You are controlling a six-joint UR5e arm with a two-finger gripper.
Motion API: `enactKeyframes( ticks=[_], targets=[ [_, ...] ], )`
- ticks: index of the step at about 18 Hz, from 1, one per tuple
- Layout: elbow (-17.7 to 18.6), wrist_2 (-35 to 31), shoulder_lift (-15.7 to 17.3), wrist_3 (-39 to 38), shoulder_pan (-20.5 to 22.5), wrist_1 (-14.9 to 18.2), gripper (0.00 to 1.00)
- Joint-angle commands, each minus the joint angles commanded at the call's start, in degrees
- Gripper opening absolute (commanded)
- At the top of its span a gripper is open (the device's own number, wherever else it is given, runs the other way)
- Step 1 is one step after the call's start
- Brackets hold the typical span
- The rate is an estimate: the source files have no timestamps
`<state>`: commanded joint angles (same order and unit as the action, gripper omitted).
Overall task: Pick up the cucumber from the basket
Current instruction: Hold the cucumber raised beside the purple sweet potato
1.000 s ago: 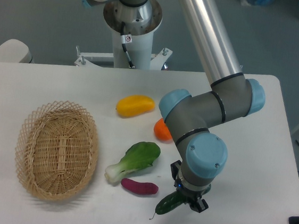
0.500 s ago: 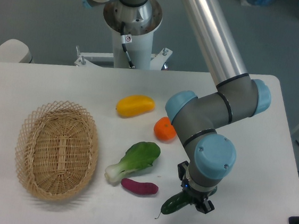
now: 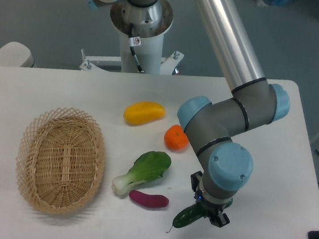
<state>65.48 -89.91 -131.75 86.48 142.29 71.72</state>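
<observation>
The hand (image 3: 205, 214) is clamped on the cucumber (image 3: 187, 218) low over the white bench (image 3: 267, 182), at about four o'clock from the purple sweet potato (image 3: 149, 199) and well apart from the basket (image 3: 61, 159).

Over the last second the arm has carried the cucumber (image 3: 188, 217) a little to the right along the front of the table (image 3: 274, 166). The orange (image 3: 176, 138), earlier half hidden behind the arm, now shows almost whole. In the last half second there has been hardly any shift.
</observation>
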Motion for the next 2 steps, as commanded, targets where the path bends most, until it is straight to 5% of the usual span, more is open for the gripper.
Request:
enactKeyframes(
  ticks=[2],
  targets=[
    [0.0,-0.2,0.0,-0.1,0.0,0.0,0.12]
  ],
)
